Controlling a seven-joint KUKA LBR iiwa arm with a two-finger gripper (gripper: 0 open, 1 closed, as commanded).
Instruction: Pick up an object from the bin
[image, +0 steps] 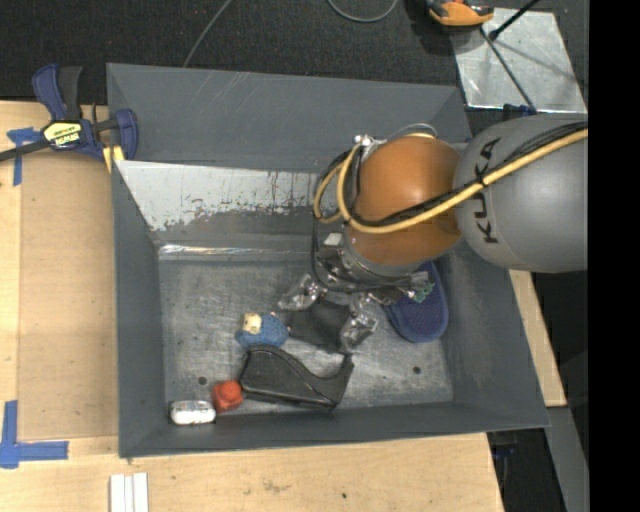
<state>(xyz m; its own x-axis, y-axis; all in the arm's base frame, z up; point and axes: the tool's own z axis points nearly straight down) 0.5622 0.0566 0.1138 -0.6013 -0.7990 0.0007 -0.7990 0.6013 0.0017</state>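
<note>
Arm swings in from 3 o'clock, orange-capped wrist pointing straight down at mid-bin (140, 330). Gripper (330, 312) hangs low, fingers spread apart. Black curved piece (290, 380) lies just at its 6 o'clock, small blue-and-yellow toy (260, 328) at 9.

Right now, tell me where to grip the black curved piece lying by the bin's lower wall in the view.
Take the black curved piece by its narrow right end, probably, coming straight down and closing across its width. It lies flat, and its broad left end is crowded by a small red thing and a blue thing.
</note>
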